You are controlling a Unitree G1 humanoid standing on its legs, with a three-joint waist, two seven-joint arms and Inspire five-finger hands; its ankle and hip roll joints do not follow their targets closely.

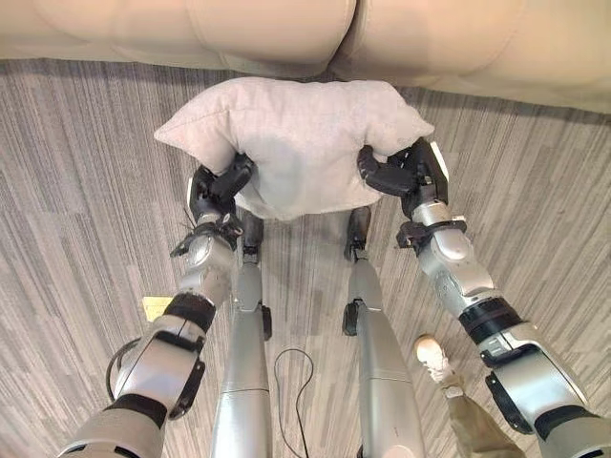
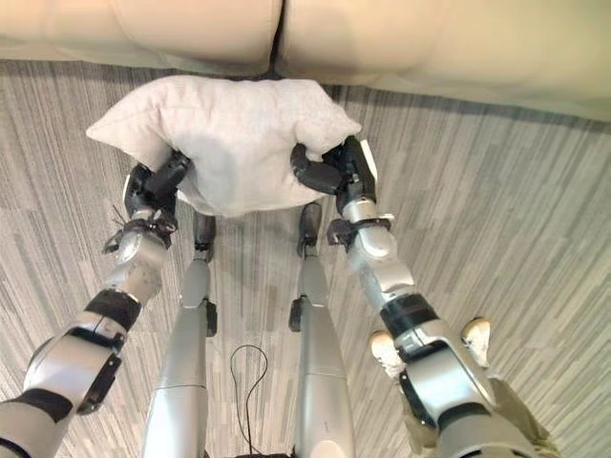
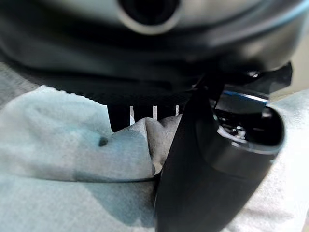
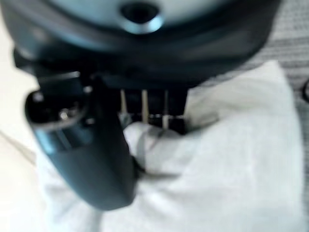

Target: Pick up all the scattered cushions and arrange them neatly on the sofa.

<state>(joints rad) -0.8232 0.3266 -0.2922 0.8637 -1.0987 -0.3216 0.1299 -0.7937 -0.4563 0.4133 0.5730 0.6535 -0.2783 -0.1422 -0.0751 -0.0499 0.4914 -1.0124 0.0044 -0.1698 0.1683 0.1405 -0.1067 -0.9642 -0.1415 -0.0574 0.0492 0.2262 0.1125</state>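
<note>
Left hand [image 1: 218, 187]: clamped on the cushion's lower left part, thumb curled over the top of the fabric and fingers tucked beneath; in its wrist view the thumb [image 3: 207, 183] presses a deep fold into the cloth.
Right hand [image 1: 406, 173]: clamped on the cushion's lower right part in the same way, thumb across the upper face, fingers under; the wrist view shows the thumb [image 4: 91, 159] pinching a bunched ridge of fabric against the fingers.
Cushion [image 1: 296, 138]: pale grey-white and soft, held between the two hands above the floor, just in front of the sofa's base; it is crumpled and sags where the hands squeeze it, with one corner sticking out past the left hand and another past the right.
Cushion versus sofa: its far edge lies near the sofa's front edge, below the gap between the two seat sections; whether it touches the sofa cannot be told.
Sofa [image 1: 191, 29]: cream, running along the top of the head views, with a dark seam between its two seat sections.
Floor [image 1: 76, 191]: carpet of grey striped tiles with alternating grain.
Yellow slip [image 1: 157, 307]: small, flat on the floor beside the left forearm, well apart from the cushion.
Person: a light shoe [image 1: 431, 355] and a khaki trouser leg [image 1: 477, 425] stand on the floor by the right arm.
</note>
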